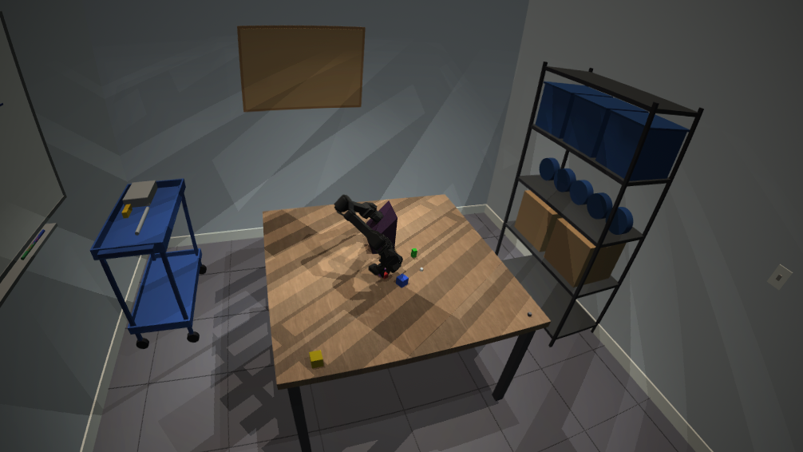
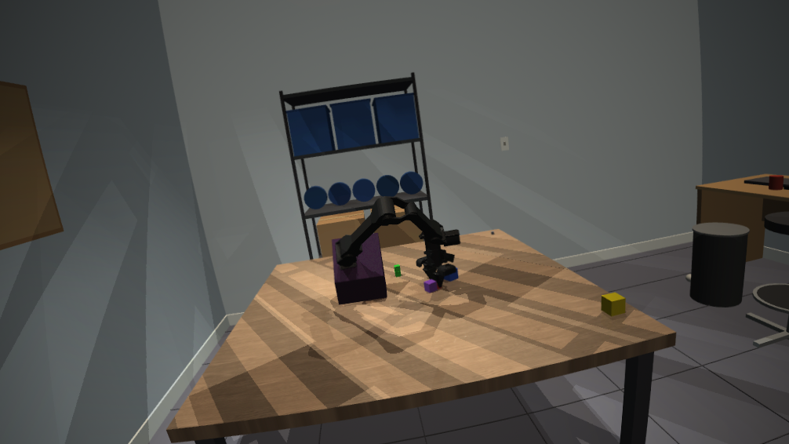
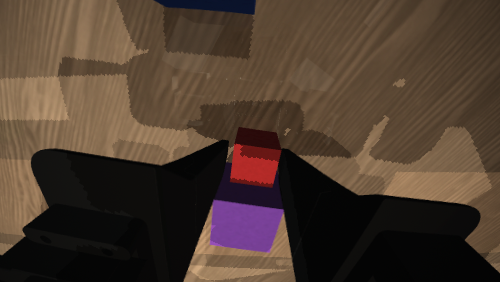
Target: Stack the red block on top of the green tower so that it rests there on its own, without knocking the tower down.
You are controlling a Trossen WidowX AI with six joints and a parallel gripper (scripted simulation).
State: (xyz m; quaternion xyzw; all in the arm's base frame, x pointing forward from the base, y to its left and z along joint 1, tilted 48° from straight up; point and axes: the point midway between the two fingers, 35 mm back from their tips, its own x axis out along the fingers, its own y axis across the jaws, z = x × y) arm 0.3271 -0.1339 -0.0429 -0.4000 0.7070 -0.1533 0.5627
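Jaws were clamped on the small red cube block [image 3: 256, 162], one black finger [image 3: 210, 165] on each side face, w/ the gripper [image 3: 255, 167] pointing down at the wooden table top [image 2: 441, 342]. In wrist view the red block sat btwn the fingers, lit top face bright, far face dark; just behind it, nearer the camera, lay a purple cube [image 3: 246, 224], apparently touching or nearly so, can't tell which. A bigger blue cube [image 1: 401, 279] stood just beyond the gripper, near but apart.

Step in hand, by my read: grasp done, lift not yet begun; the block looked at or close to table level, exact clearance unclear. Next move calls for a straight rise clear of purple & blue neighbours, then a carry toward the green tower [image 1: 414, 252], a short upright green stack standing farther back on the table, near the arm's dark purple box base [image 2: 358, 273]. Tower is narrow, so centred, gentle lowering before release seems needed. A yellow cube [image 1: 316, 358] sat well apart by the table edge.
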